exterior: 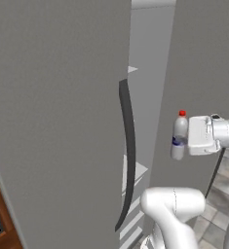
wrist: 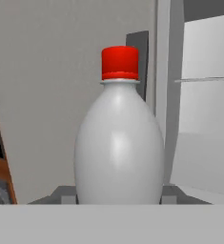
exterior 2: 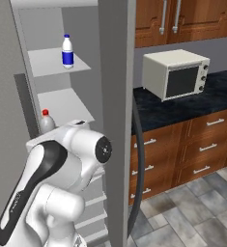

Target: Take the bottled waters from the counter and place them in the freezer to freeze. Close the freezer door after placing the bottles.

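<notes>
My gripper [exterior: 183, 140] is shut on the clear-grey bottled water [exterior: 179, 136] with the red cap and holds it upright in the air. In the hand view this bottle [wrist: 118, 147] stands between the fingertips [wrist: 61, 194], with my gripper [wrist: 118, 196] around its base. The freezer door [exterior: 52, 121] stands open at the left, its dark handle [exterior: 128, 151] along its free edge. Behind it lie the freezer's white shelves [exterior 2: 62, 103]. The blue-capped bottled water [exterior 2: 67, 50] stands on an upper shelf. In the right base view my arm hides most of the held bottle [exterior 2: 46, 120].
The fridge's right-hand door [exterior 2: 116, 120] is open, with its handle [exterior 2: 139, 159] in front. To the right runs the black counter [exterior 2: 182, 108] with a cream toaster oven [exterior 2: 175, 73], wooden drawers [exterior 2: 202, 144] below, and a tiled floor [exterior 2: 202, 207].
</notes>
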### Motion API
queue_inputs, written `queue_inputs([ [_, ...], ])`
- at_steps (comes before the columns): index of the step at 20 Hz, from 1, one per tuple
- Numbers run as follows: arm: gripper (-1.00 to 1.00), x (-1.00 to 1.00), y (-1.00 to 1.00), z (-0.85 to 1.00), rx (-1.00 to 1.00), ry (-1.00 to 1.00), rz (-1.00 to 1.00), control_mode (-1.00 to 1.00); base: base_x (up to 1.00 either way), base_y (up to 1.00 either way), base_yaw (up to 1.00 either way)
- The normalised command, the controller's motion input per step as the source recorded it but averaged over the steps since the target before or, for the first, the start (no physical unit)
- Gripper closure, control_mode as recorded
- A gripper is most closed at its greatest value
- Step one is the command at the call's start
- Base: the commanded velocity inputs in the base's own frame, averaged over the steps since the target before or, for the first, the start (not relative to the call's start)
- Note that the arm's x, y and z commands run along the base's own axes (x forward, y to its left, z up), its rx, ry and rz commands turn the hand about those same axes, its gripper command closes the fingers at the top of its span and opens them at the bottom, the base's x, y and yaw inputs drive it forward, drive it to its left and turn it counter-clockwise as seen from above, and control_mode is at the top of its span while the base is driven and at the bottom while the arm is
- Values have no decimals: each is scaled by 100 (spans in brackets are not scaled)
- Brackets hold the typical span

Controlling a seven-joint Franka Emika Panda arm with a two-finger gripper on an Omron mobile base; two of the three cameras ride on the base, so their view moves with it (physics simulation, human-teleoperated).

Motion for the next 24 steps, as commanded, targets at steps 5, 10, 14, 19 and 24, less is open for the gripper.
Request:
queue_inputs([
  [5,100,40,17,-4,0,-3,-19,-100,0,0,0],
  [10,100,58,-8,-1,0,0,-6,-100,0,0,0],
  [14,100,76,3,-9,0,0,-5,-100,0,0,0],
  [19,100,75,13,-18,4,-2,-1,-100,0,0,0],
  [24,100,57,30,-26,0,-7,0,-100,0,0,0],
])
